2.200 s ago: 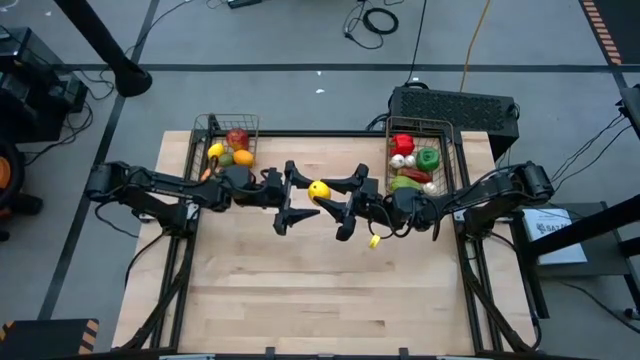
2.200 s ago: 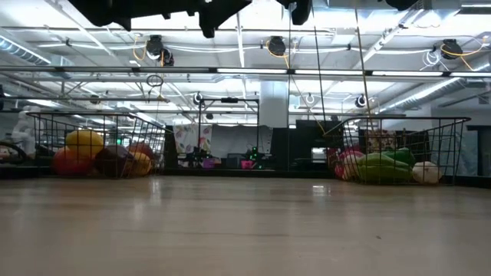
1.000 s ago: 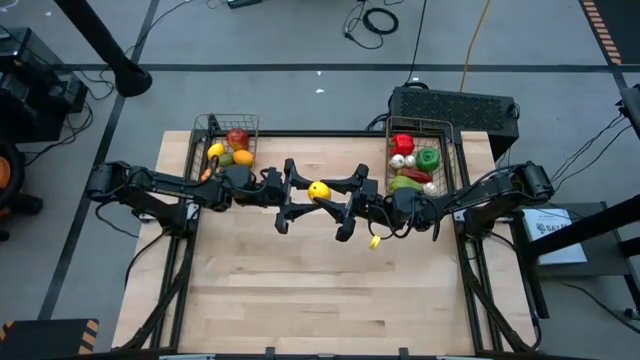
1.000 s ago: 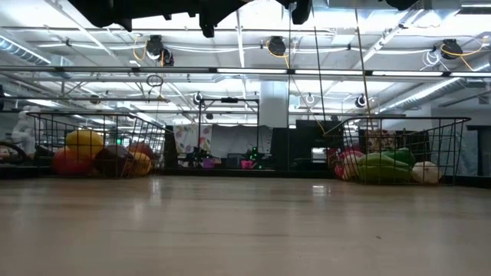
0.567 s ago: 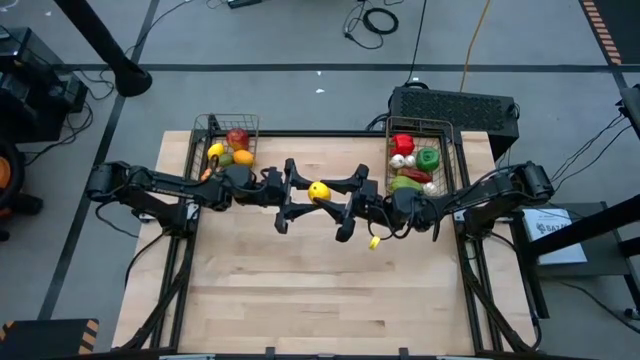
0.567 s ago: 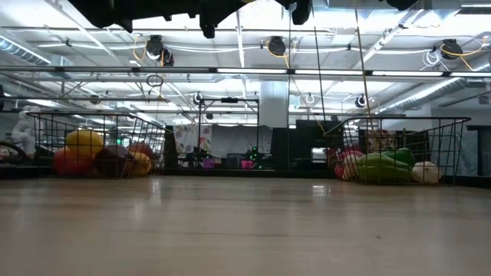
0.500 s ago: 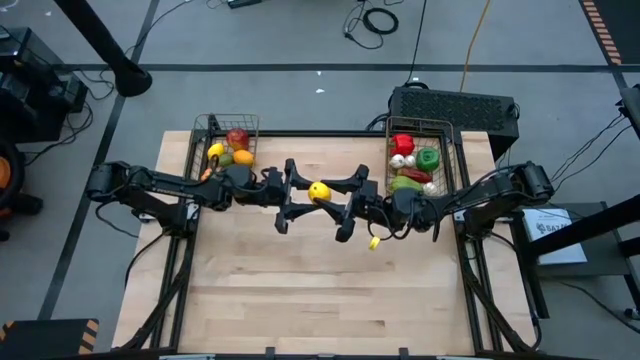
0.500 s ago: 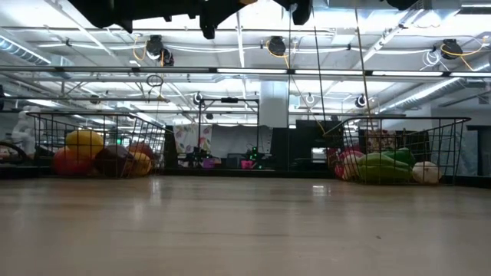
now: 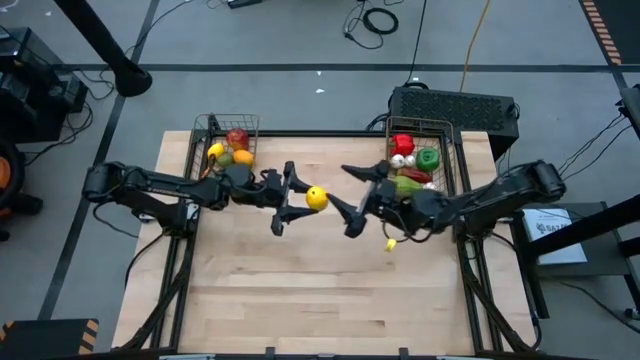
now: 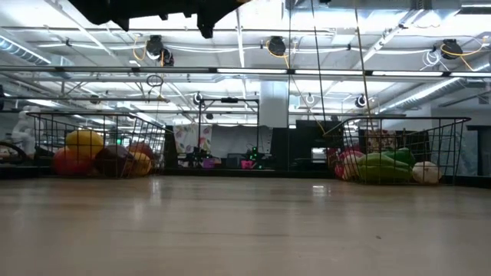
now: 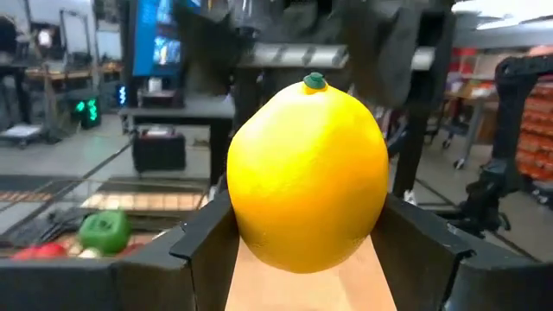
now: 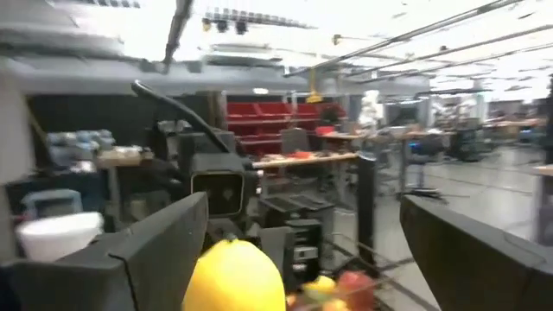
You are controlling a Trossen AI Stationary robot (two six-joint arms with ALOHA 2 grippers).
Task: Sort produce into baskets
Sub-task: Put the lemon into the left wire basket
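Note:
A yellow lemon [image 9: 316,198] hangs above the middle of the table in my left gripper [image 9: 306,200], which is shut on it. It fills the left wrist view [image 11: 307,173]. My right gripper [image 9: 348,198] is open and empty just to the lemon's right, its fingers pointing at it. The lemon shows low in the right wrist view [image 12: 233,276]. The left wire basket [image 9: 228,145] holds lemons, oranges and a red apple. The right wire basket [image 9: 416,160] holds peppers and garlic. My left gripper pinches the lemon between its two fingers [image 11: 203,246], one on each of its opposite sides [image 11: 242,216]. The fingers come level from the table's left. The lemon is lifted clear of the table, and its green stem end [image 11: 314,82] is free of the fingers.
Both baskets stand at the table's far edge and show in the low view, the left [image 10: 92,146] and the right [image 10: 399,149]. A black box [image 9: 455,105] sits behind the right basket. The bare wooden tabletop [image 9: 320,290] spreads in front of both arms.
My right gripper has drawn back from the lemon toward the table's right edge and turned a little. The lemon has stayed in my left gripper, which has shifted slightly toward the table's left and near edges.

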